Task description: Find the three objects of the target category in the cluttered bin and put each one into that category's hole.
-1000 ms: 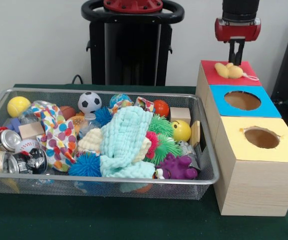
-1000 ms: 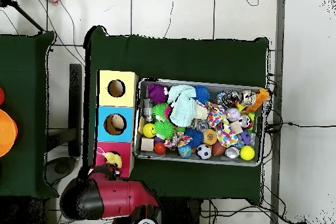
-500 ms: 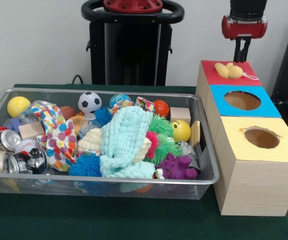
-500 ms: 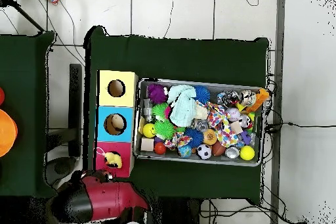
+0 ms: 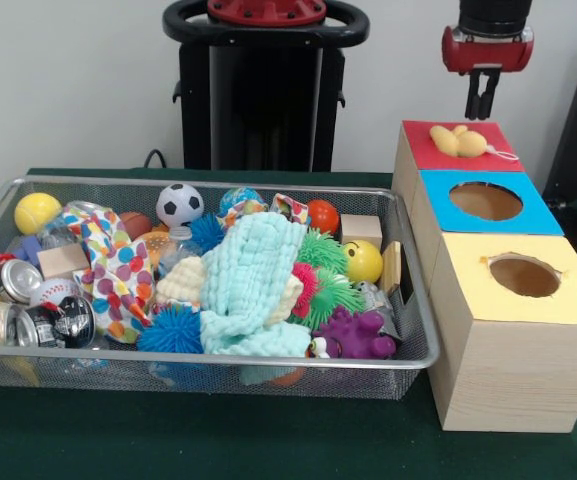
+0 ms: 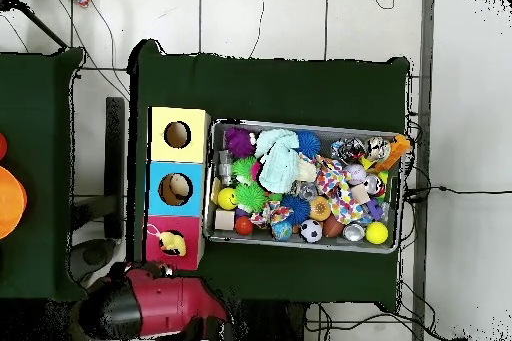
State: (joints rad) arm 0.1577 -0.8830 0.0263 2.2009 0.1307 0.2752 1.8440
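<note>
The wire mesh bin (image 5: 208, 365) sits on the green table (image 5: 218, 440) and is the largest container, packed nearly to its rim. A mint knitted cloth (image 5: 253, 285) lies draped across the middle, over a cream knitted cloth (image 5: 183, 280). Around them sit a polka-dot cloth (image 5: 113, 275), a purple rubbery toy (image 5: 353, 335), green spiky balls (image 5: 328, 270), a blue spiky ball (image 5: 171, 328), a yellow smiley ball (image 5: 364, 261), a soccer ball (image 5: 179, 204), a yellow ball (image 5: 36, 212), a wooden block (image 5: 361, 229) and metal cans (image 5: 13, 300) at the left end.

Just beside the bin's right end stand three pale wooden boxes in a row, touching one another. The nearest has a yellow-surround hole (image 5: 524, 275), which shows the tan inside of the box. The middle one has a blue-surround hole (image 5: 485, 200); in the overhead view something pale shows inside it. The farthest carries the red-surround hole (image 5: 458, 147), and a pale yellow plush (image 5: 458, 140) lies right on top of that hole, covering it rather than dropped through, its string trailing toward the box's right edge.

The gripper (image 5: 481, 108) hangs above the red box, clear of the plush, holding nothing, its two dark fingers close together with a narrow gap.
</note>
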